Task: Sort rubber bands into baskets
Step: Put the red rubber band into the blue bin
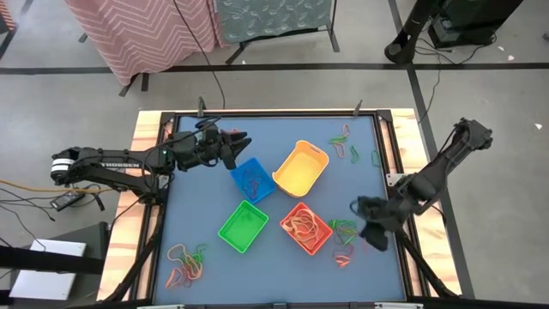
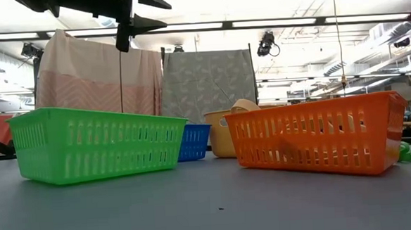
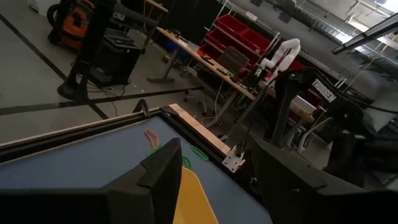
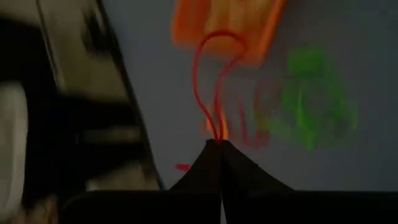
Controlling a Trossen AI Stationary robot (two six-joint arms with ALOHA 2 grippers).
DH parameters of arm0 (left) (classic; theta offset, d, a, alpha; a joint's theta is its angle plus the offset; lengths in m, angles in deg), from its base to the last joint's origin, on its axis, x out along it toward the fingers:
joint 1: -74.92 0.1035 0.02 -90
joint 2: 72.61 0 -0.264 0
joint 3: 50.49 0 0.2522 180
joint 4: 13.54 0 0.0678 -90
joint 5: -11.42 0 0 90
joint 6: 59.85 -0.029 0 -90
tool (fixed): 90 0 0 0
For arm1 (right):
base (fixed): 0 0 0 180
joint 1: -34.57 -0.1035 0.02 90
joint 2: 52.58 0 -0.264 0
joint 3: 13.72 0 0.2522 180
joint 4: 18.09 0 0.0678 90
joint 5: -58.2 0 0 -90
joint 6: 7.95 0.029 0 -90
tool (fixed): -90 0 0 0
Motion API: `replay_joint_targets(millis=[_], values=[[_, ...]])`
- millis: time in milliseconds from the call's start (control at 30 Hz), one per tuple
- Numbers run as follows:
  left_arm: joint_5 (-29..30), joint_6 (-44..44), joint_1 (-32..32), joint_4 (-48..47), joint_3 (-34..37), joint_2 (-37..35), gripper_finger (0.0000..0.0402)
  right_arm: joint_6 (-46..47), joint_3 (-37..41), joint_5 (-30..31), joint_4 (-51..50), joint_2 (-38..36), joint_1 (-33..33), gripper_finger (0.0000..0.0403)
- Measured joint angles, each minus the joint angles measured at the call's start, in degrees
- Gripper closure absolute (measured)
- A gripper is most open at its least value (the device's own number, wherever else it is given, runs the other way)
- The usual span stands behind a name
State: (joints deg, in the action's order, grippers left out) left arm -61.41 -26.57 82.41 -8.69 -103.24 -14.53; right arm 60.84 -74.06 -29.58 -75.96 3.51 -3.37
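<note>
Four baskets sit mid-table: blue [image 1: 251, 178], yellow [image 1: 302, 167], green [image 1: 244, 226] and orange [image 1: 306, 227]. The orange and blue ones hold rubber bands. My right gripper [image 1: 369, 223] is just right of the orange basket, above a patch of loose green and red rubber bands [image 1: 344, 230], and is shut on a red rubber band [image 4: 208, 74]. My left gripper [image 1: 238, 146] hovers high over the blue basket's far end. It is open, with nothing between its fingers [image 3: 163, 177]. My right gripper pinches one end of the red rubber band's loop [image 4: 217, 132] between its two shut fingertips. The fingers slant down toward the table. The rest of the loop stretches out past the fingertips as a long narrow oval, away from the other bands.
More rubber bands [image 1: 343, 255] lie at the far right [image 1: 343, 144], at the near left [image 1: 185, 263] and near the right gripper. The raised black frame [image 1: 377, 129] edges the blue table. Bare blue surface lies between the baskets and the near edge.
</note>
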Motion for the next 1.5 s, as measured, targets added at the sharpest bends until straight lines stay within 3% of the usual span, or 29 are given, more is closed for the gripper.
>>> replay_joint_targets(millis=[100,233,433,667,933,1233,1500], values=[[0.0,0.2,0.0,0.5,0.0,0.0,0.0204,-6.2,-0.3,4.1,5.5,1.7,5.6,0.0401],[-0.8,0.7,0.0,4.8,0.0,0.0,0.0204,-18.4,-0.3,3.7,15.4,8.0,13.6,0.0402],[-11.4,-3.9,-0.1,22.0,0.0,0.0,0.0204,-33.1,-0.3,-0.1,38.7,20.3,25.5,0.0402],[-12.6,-2.7,0.0,23.7,0.0,-0.5,0.0203,-35.8,-0.3,-3.3,65.4,32.9,34.9,0.0402],[-11.7,-2.3,0.0,18.3,0.0,-0.4,0.0203,-34.1,-0.6,-2.0,85.1,44.9,39.7,0.0402],[-11.4,-2.9,0.0,19.2,0.0,-0.4,0.0203,-34.2,-8.2,-2.1,84.4,54.1,40.8,0.0381],[-11.3,-3.0,0.0,19.4,0.0,-0.4,0.0203,-40.3,-15.6,-1.9,68.0,54.4,40.8,0.0264]])
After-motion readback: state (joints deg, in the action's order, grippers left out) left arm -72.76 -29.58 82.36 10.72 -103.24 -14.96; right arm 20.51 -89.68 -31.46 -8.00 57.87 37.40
